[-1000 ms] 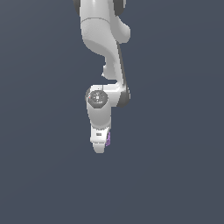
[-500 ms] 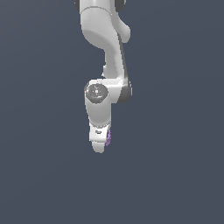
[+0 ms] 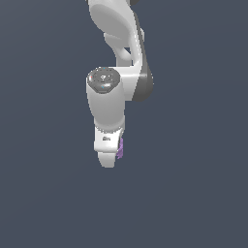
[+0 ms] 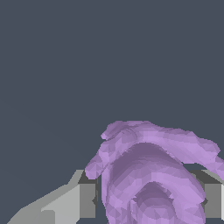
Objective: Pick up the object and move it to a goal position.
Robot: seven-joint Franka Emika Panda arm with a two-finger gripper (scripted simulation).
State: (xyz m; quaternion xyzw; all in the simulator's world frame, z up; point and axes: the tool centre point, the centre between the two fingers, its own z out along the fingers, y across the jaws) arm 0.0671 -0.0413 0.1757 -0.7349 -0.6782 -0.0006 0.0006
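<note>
Arm hangs from above, wrist pointing down over the plain dark surface. Tool sits at the arm's low end, closed around the object: pads press it from both sides in the wrist view. From outside, only a purple sliver shows at the tool's edge. Object looks rigid, light, knobbly; ringed face and lobes probably slip, so flat flanks suit gripping best. No goal marker visible.
</note>
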